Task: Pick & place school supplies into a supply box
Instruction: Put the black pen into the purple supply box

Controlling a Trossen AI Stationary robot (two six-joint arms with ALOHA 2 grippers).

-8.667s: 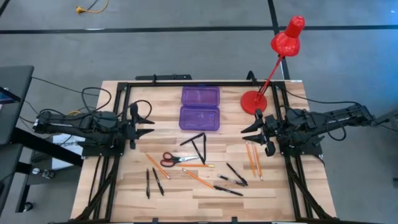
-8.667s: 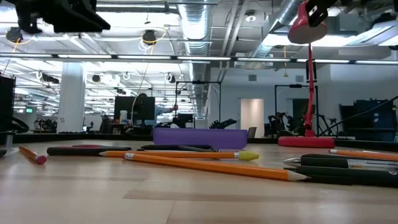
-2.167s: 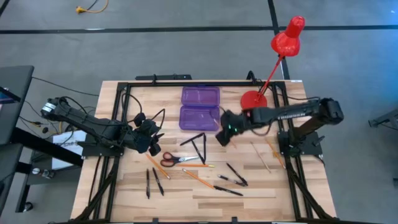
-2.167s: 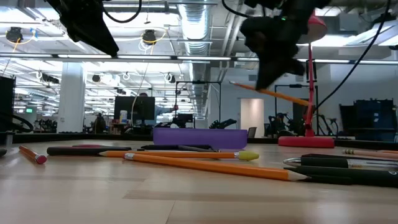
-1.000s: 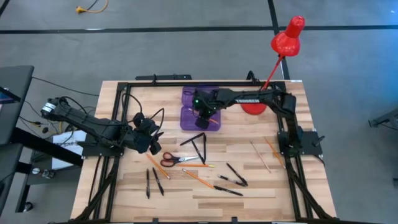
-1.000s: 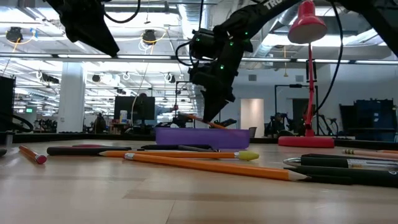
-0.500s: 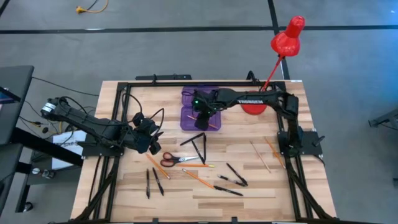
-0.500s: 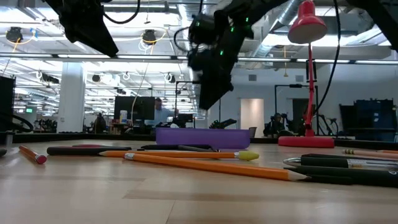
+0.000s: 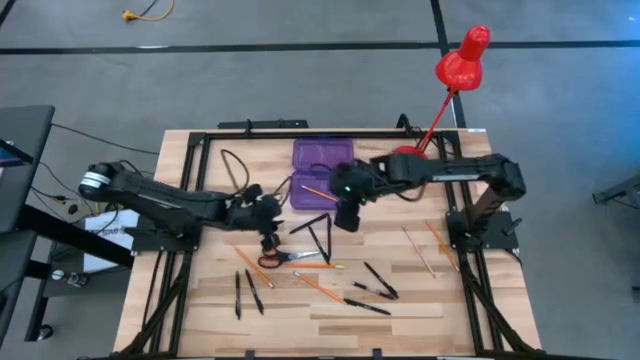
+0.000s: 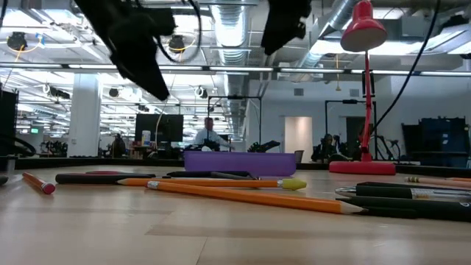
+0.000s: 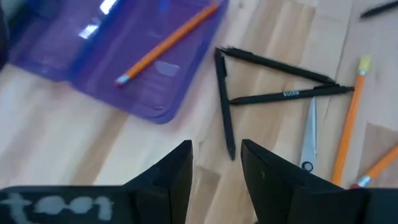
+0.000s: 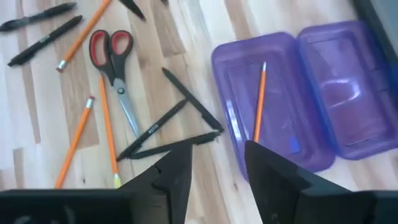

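High view shows the purple supply box lying open near the 12 o'clock edge of the wooden bench, with one orange pencil inside its nearer half. The right tool hangs above the bench just at the 5 o'clock side of the box; its fingers stand apart with nothing between them. The left tool is reached in toward the middle, just beside the red-handled scissors; its fingers have a narrow gap and hold nothing.

Three black pens form a triangle at 6 o'clock from the box, close to it but not touching. More orange pencils and black pens lie scattered toward the 6 o'clock side of the bench, and two pencils lie apart at the 3 o'clock side. A red desk lamp stands at about 1 o'clock.

Low view shows a person far behind the box.
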